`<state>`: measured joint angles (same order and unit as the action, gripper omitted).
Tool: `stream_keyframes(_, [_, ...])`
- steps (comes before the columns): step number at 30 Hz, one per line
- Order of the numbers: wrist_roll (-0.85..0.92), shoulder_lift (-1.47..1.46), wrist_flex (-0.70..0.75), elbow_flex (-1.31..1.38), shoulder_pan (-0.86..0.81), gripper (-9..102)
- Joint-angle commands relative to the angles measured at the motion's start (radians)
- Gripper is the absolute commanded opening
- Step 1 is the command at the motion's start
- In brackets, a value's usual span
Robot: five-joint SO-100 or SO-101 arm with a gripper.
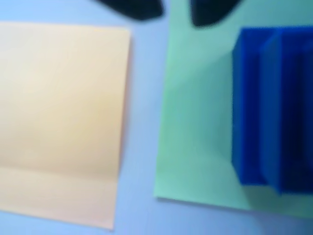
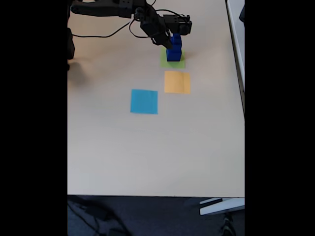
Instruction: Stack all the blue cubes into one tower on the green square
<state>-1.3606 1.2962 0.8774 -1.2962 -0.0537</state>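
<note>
While the wrist view stays blurred, the tower [image 1: 271, 107] stands on the green square [image 1: 195, 122] at right, cut off by the frame edge, beside the orange square [image 1: 61, 117]. Gripper [image 1: 176, 11] fingers [image 1: 134, 9] are spread and empty at top. Upper fixed view: gripper [image 2: 173, 40] partly hides the tower [image 2: 173, 53].

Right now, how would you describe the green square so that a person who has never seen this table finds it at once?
In the fixed view, look at the far end of the pale table, just under the black arm's claw. The green square lies there, with the orange square next to it on the near side. It alone carries the tower of dark blue cubes; the orange and light blue squares are bare.
</note>
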Motion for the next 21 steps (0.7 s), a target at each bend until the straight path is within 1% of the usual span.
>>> stream_keyframes(1, [-0.003, 0.052, -0.012, 0.078, -0.005, 0])
stream_keyframes(21, [-0.023, 0.029, -0.032, 0.087, 0.008, 0])
